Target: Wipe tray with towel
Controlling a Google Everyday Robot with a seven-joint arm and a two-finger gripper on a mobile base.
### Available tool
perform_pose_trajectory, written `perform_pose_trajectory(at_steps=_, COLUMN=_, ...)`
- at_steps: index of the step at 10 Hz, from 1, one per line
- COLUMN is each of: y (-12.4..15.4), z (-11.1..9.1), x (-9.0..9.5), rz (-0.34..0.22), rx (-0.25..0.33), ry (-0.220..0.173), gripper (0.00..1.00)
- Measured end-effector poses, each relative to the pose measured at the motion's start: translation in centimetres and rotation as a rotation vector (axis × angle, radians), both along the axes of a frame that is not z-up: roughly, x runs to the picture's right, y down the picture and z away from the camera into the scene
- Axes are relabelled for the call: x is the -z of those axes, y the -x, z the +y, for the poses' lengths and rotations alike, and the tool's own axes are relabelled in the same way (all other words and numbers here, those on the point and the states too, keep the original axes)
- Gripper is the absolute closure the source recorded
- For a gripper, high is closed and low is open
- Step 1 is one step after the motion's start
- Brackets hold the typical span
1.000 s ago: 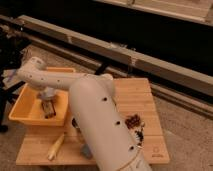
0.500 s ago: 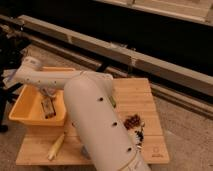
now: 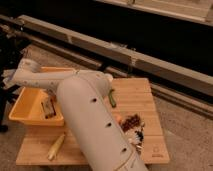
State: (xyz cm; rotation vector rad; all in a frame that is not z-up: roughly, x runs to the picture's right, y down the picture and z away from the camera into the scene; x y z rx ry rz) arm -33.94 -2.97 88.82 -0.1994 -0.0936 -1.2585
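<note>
Camera view: your pincer (image 3: 48, 107) is up above the tray (image 3: 22, 111) at the desk's (image 3: 135, 97) left end; towel and finger state unreadable. Press sideways and the tray may slide off.

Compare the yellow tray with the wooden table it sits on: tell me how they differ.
The tray is a yellow-orange bin with sloping walls; the table is a flat slatted wooden top. The tray is far smaller, covering only the table's left part. The gripper is held above the tray, while a corn cob and a green vegetable lie on the table. Both are rectangular.
</note>
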Motion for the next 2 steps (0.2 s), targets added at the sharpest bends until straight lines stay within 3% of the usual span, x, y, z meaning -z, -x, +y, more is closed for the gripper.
perform_pose_trajectory(at_steps=1, y=-0.43, z=0.4, x=0.25, rz=-0.001, rx=0.045, ry=0.034, gripper=1.0)
perform_pose_trajectory(at_steps=2, y=-0.84, z=1.09, x=0.51, rz=-0.023, rx=0.106, ry=0.106, gripper=1.0)
